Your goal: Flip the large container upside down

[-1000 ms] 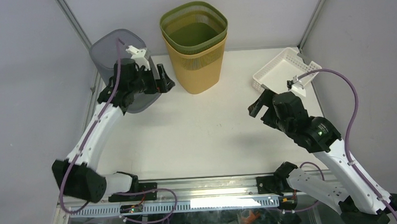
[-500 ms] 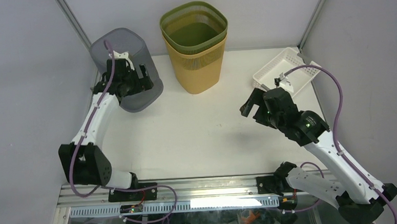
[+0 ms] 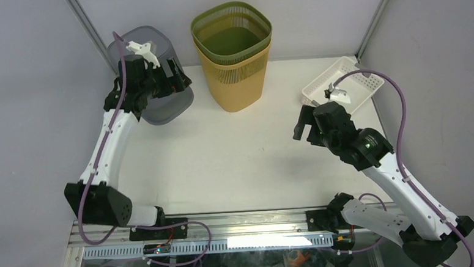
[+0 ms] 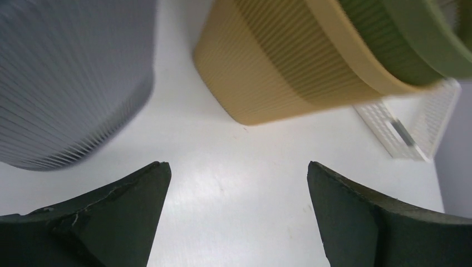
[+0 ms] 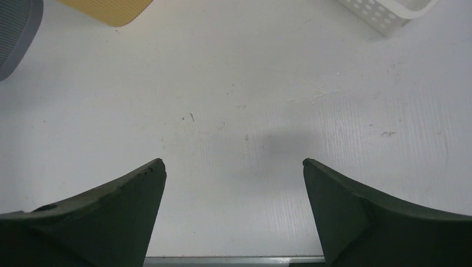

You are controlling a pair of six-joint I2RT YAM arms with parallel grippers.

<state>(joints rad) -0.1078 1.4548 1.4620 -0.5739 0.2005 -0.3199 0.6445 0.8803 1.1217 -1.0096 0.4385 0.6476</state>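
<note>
A tall tan mesh basket with a green mesh basket nested in it stands open side up at the back middle. A grey mesh bin stands at the back left. My left gripper is open and empty, held in front of the grey bin's right side, above the table. In the left wrist view the grey bin is on the left and the tan basket on the right. My right gripper is open and empty above the table's right half.
A low white perforated tray lies at the back right, just behind the right wrist; it also shows in the right wrist view. Metal frame posts and grey walls close the back and sides. A metal rail runs along the near edge.
My left gripper has risen and swung back and left along the grey bin's side. My right gripper has barely shifted. The grey bin has moved back a little.
</note>
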